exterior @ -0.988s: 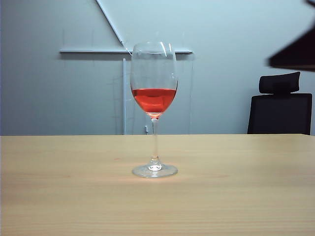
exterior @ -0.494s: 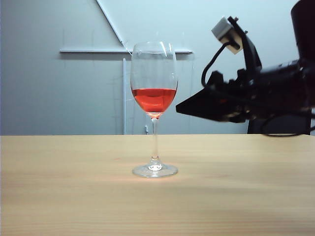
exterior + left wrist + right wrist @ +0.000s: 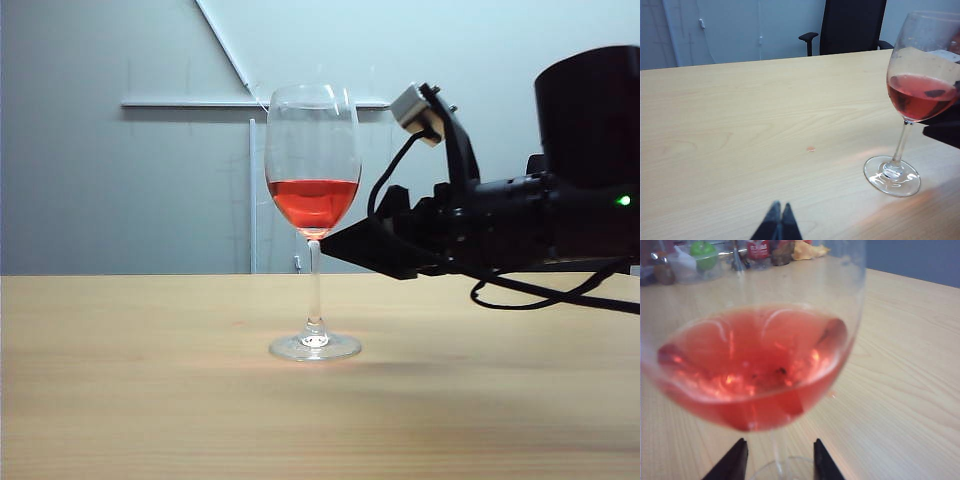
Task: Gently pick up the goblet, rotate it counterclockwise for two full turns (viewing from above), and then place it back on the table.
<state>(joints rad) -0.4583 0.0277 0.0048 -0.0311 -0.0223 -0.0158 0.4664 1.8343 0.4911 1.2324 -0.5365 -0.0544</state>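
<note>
The goblet, a tall clear glass with red liquid, stands upright on the beige table. My right gripper reaches in level from the right, its tips at the thin stem just under the bowl. In the right wrist view the goblet fills the frame, and the right gripper is open with the stem between its two dark fingertips, apart from both. My left gripper hovers shut over bare table, well away from the goblet, and holds nothing.
A black office chair stands behind the table's far edge. The right wrist view shows clutter, with a green object and containers, at another edge of the table. A tiny pink speck lies on the wood.
The right arm has swung down from the upper right and moved left, bringing its open jaws to the goblet's stem. The goblet has not moved.
</note>
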